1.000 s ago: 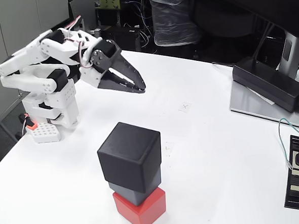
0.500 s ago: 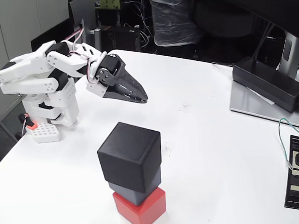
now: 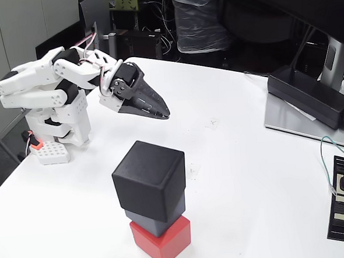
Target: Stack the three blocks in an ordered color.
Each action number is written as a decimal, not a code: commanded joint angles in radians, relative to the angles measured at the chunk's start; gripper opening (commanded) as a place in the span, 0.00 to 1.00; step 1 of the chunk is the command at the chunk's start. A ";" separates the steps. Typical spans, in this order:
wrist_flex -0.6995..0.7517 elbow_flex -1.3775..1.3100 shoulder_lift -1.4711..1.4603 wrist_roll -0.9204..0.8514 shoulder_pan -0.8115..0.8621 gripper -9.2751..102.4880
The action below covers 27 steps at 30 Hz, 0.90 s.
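We find no text, label, brand, number or sign that can be read in the fixed view. Two faint pencil-like marks stand on the tabletop (image 3: 261, 158): one mark (image 3: 212, 123) to the right of the end effector (image 3: 164, 114) and slightly below it, the other mark (image 3: 193, 172) further below; we cannot make out either as a character.

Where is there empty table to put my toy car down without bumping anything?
The widest bare patch of the white table lies between the block stack and the power strip. Another lies left of the stack, in front of the arm's base. It is crowded beneath the gripper and by the black adapter.
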 commanded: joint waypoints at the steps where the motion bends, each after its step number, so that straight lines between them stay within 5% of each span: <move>1: -0.005 -0.003 0.000 0.014 0.015 0.07; 27: -0.003 -0.003 0.000 0.000 0.058 0.07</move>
